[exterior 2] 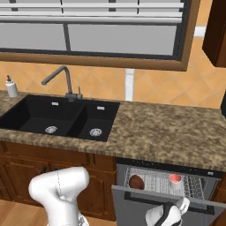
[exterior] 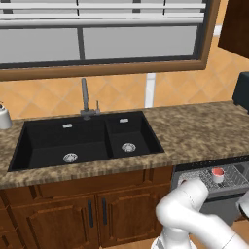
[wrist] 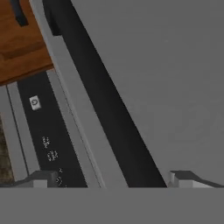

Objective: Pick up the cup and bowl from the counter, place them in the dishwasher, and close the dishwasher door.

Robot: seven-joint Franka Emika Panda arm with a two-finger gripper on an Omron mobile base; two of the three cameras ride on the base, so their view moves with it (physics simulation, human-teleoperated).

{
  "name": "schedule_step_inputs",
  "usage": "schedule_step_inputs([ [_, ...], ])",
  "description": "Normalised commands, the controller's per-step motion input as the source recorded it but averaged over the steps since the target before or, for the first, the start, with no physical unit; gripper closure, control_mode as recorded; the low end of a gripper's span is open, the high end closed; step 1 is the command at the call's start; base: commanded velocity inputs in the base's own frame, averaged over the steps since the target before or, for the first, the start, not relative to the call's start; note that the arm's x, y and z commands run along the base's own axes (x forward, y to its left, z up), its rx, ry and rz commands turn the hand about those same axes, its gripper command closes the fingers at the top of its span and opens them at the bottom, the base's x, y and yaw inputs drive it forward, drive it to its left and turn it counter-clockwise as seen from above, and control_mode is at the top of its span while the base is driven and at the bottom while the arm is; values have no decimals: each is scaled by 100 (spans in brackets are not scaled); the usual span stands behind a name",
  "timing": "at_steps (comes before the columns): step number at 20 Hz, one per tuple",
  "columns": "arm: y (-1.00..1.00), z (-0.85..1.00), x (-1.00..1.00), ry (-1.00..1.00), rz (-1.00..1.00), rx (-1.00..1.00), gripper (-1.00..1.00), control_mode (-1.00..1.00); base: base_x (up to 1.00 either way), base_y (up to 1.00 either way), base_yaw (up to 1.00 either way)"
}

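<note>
The red cup (exterior 2: 175, 180) and the brown bowl (exterior 2: 136, 181) both sit in the pale wire rack of the dishwasher (exterior 2: 167, 170), under the counter (exterior 2: 154, 132). The cup (exterior: 218, 174) is also visible in the left base view. The grey dishwasher door (exterior 2: 132, 199) stands partly raised, leaning out from the front. My hand (exterior 2: 170, 214) is low against the outside of the door. In the hand view my gripper (wrist: 113, 180) is open and empty, with the door panel (wrist: 166, 78) and its dark handle bar (wrist: 109, 118) close in front of the fingertips (wrist: 43, 178).
A black double sink (exterior: 87, 138) with a grey faucet (exterior: 85, 99) is set into the counter to the left. A soap dispenser (exterior 2: 12, 87) stands at the far left. Brown wooden cabinets (exterior: 87, 214) flank the dishwasher. A dark appliance (exterior: 241, 90) sits at the right end.
</note>
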Motion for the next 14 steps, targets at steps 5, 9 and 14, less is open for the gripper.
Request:
schedule_step_inputs([
  [5, 27, 3, 100, -24, 0, 8, -100, -100, 0, 0, 0],
  [9, 29, 0, 100, -20, 0, 9, -100, -100, 0, 0, 0],
  [14, 26, 0, 100, -18, 0, 11, -100, -100, 0, 0, 0],
])
